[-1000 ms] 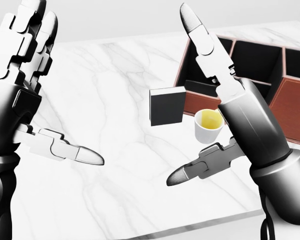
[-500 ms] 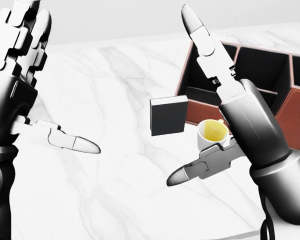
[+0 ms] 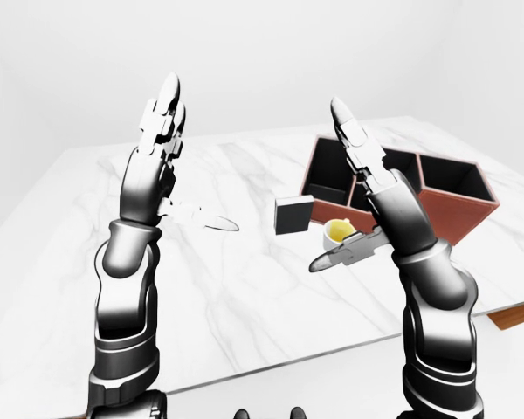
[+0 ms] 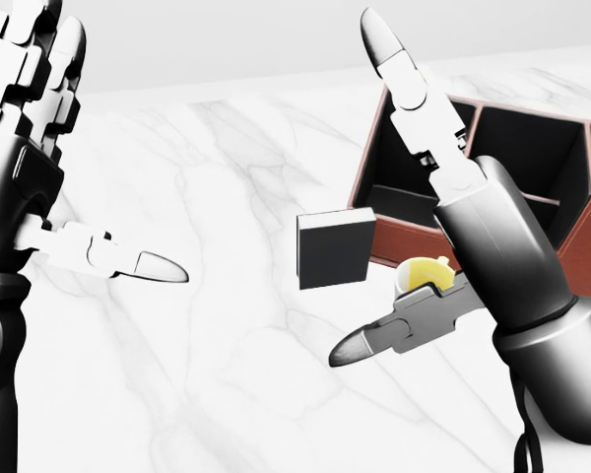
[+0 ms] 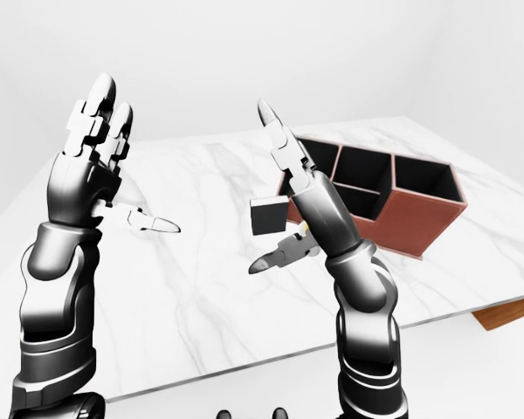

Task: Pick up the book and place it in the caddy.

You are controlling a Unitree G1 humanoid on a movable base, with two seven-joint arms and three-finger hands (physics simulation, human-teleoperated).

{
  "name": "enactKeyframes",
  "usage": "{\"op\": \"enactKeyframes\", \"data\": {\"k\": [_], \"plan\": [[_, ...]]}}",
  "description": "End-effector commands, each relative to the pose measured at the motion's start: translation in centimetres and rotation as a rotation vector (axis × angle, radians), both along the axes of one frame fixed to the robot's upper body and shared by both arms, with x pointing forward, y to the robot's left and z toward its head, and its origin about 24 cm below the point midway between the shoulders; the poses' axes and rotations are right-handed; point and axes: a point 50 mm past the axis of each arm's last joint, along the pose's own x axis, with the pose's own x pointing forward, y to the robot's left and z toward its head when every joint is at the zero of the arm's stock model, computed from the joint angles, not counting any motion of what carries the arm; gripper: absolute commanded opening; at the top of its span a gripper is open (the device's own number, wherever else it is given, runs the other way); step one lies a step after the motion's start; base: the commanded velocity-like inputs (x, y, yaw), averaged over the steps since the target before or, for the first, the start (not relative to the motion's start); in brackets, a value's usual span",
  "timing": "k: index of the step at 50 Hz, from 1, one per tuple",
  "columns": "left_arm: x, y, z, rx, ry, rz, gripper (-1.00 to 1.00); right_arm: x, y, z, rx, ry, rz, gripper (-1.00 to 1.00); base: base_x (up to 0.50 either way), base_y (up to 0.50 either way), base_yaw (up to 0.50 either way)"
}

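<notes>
The book (image 4: pixel 336 248) is seen standing upright on the marble table (image 4: pixel 227 374), its dark cover facing the camera, just beside the caddy (image 3: pixel 437 196) and a yellow-filled cup (image 3: pixel 338 230). Against the earlier head view, the whole scene is shifted, indicating camera movement. The left hand (image 3: pixel 162 140) and right hand (image 3: pixel 360 161) are raised, fingers spread, with nothing held.
</notes>
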Motion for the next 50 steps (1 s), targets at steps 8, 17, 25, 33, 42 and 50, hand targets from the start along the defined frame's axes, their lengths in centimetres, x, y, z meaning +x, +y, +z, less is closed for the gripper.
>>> {"op": "enactKeyframes", "data": {"k": [8,17,25,33,42,50], "plan": [[-0.51,-0.22,0.05,0.011,-0.012,-0.009,1.00,-0.18,-0.04,-0.03,0.001,-0.001,0.002,1.00,0.14,-0.02,0.00],[-0.52,-0.23,-0.10,0.014,-0.007,-0.010,1.00,-0.16,0.02,-0.09,0.001,0.002,0.002,1.00,0.14,-0.02,0.00],[-0.57,-0.26,-0.02,0.016,-0.010,-0.011,1.00,-0.13,0.09,-0.12,0.002,0.003,0.003,1.00,0.14,-0.02,0.00],[-0.57,-0.27,-0.05,0.019,-0.009,-0.010,1.00,0.03,0.19,-0.23,0.004,0.010,0.005,1.00,0.14,-0.02,0.00],[-0.65,-0.38,-0.09,0.020,-0.010,-0.013,1.00,0.19,0.09,-0.46,0.012,0.021,-0.004,1.00,0.14,-0.02,0.00],[-0.88,-0.45,-0.04,0.020,-0.017,-0.016,1.00,0.17,0.16,-0.79,0.008,0.031,-0.014,1.00,0.01,0.00,0.00]]}}
